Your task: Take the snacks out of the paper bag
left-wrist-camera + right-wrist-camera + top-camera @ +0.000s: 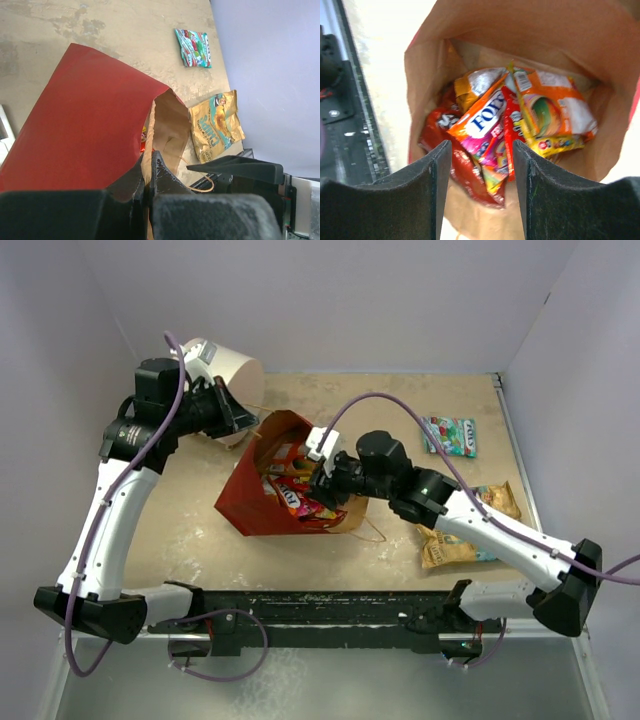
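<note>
While my left pincer [148,175] is pinching the rim of the paper bag [85,120], fingers pressed together on the kraft edge, my right pincer [481,150] is hanging half open at the bag's mouth. Straight ahead between its fingers, an orange Fox's packet [482,117] is lying on top of the heap. A red packet [437,132] is sitting beside the finger on the left of the right wrist view, and a broader orange packet [552,107] is lying past the other finger. A teal-green packet [449,436] and a gold packet [455,550] are lying out on the table, well apart from both pincers.

I am watching for three failures:
- The fingers may be closing on two overlapping packets, or snagging the bag wall.
- Slick foil may be slipping from a shallow pinch.
- If the right arm is dragging the bag, the thin paper could be tearing or sliding out of the left grip, collapsing the mouth.
</note>
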### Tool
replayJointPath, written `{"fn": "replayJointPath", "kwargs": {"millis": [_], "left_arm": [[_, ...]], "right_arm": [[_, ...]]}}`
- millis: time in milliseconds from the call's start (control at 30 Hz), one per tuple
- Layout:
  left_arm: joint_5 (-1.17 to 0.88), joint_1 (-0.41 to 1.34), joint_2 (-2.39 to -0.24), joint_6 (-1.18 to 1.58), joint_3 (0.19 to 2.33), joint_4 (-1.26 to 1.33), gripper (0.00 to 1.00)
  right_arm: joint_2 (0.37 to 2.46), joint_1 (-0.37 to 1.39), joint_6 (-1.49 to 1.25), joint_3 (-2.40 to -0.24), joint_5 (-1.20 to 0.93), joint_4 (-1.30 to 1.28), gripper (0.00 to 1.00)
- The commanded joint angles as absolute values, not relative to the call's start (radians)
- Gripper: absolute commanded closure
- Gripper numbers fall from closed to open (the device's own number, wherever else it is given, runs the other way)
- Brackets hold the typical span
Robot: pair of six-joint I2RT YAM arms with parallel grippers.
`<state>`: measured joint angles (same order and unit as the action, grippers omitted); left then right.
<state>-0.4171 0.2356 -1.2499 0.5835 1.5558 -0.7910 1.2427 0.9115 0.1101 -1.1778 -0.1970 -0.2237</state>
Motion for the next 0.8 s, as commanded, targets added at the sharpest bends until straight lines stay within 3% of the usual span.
{"fn": "replayJointPath", "kwargs": {"millis": [0, 333, 767], "left_arm": [[-0.439, 0.217, -1.222, 0.565, 1.597, -0.781, 1.00], [-0.437, 0.211, -1.228, 0.554, 1.608, -0.793, 1.00], [-0.425, 0.210, -1.227, 0.530, 1.618, -0.807, 1.00]], "right_arm": [[1.286, 0.911, 0.336, -1.194, -0.139, -0.060, 0.46], [1.540, 0.902, 0.502, -1.320, -0.141, -0.148, 0.49], [1.681, 0.842, 0.520, -1.353, -0.100, -0.099, 0.48]]}}
